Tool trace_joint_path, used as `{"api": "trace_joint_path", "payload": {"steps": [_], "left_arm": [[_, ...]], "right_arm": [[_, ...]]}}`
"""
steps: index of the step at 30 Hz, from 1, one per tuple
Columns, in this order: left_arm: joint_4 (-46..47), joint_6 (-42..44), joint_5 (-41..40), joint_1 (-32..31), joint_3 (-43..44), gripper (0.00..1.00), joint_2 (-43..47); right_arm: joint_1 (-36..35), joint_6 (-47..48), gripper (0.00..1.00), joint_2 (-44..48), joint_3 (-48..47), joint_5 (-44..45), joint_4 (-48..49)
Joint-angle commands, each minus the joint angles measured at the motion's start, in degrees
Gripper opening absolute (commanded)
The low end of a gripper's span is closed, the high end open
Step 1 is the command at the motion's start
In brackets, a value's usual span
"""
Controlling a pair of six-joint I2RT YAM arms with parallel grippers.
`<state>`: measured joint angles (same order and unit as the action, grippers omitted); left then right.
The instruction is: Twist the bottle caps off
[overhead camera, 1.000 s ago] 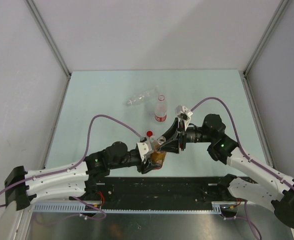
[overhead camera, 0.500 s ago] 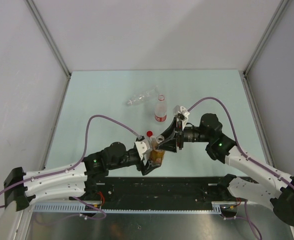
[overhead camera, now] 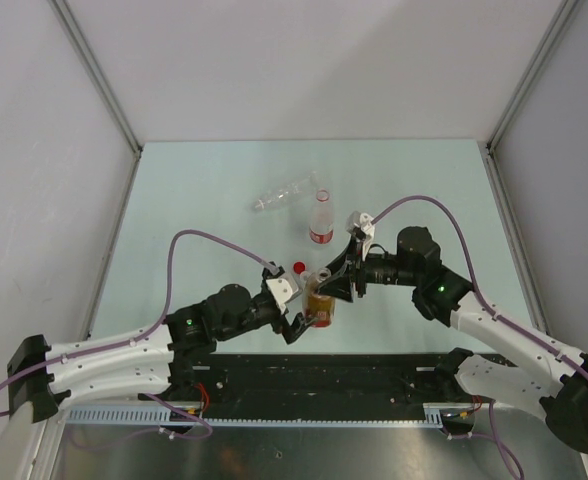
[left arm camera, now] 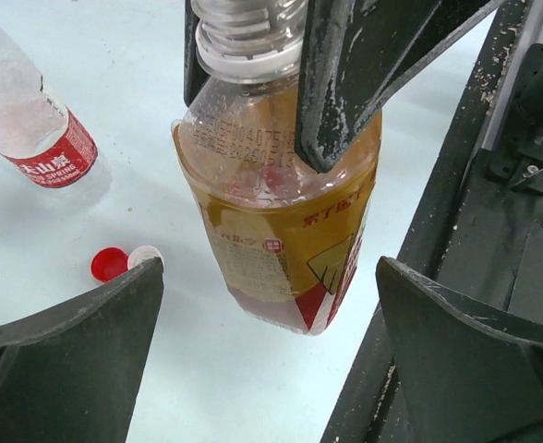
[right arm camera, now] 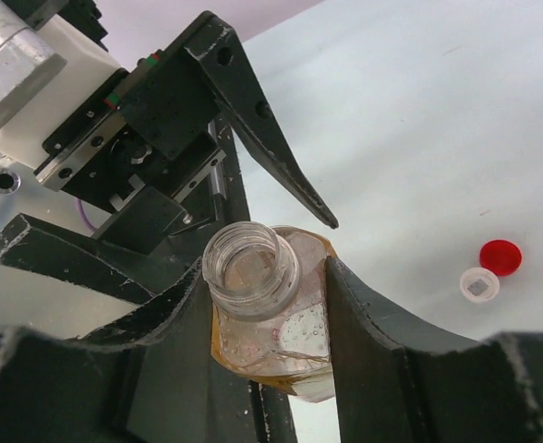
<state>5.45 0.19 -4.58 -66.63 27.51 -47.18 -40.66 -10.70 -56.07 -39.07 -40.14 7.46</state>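
The amber bottle [overhead camera: 320, 308] has an open, capless neck [right arm camera: 250, 266]. My right gripper [overhead camera: 329, 284] is shut on its shoulder just below the neck, and the bottle hangs tilted a little above the table. My left gripper [left arm camera: 270, 268] is open, with one finger on each side of the bottle's lower body and touching neither side. A red cap [left arm camera: 108, 264] and a white cap [left arm camera: 144, 256] lie loose side by side on the table just beyond [overhead camera: 299, 267]. The red-label bottle [overhead camera: 321, 224] stands upright farther back. The clear crinkled bottle [overhead camera: 286, 193] lies on its side behind it.
The black base rail [left arm camera: 493, 231] runs along the near table edge close under the amber bottle. White walls close the table in on the left, back and right. Purple cables [overhead camera: 199, 238] loop above both arms.
My left gripper has opened wide and let go of the amber bottle's body. My right gripper, still shut on the bottle, has shifted it slightly.
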Motion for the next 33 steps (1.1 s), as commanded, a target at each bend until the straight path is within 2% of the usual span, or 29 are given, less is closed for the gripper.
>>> {"api": "trace_joint_path", "payload": {"steps": [1,17,24,33], "left_arm": [[2.5,1.8,-2.0,-0.2,1.8,0.99,1.6],[1.8,0.3,-0.6,-0.2,-1.4,0.99,6.9],[1.7,0.3,-0.9,-0.2,-1.6,1.00,6.8],[1.6,0.8,-1.0,-0.2,-1.9,0.99,5.8]], "right_arm": [[0.3,1.3,0.00,0.5,-2.1,2.6,0.7],[4.4,-2.1,0.00,-0.4,-1.7,14.4,-2.0],[10.5,-5.3,0.00,1.1,0.8,20.5,-2.5],[18.7,-9.6,0.00,6.6,5.3,37.7,-4.7]]}}
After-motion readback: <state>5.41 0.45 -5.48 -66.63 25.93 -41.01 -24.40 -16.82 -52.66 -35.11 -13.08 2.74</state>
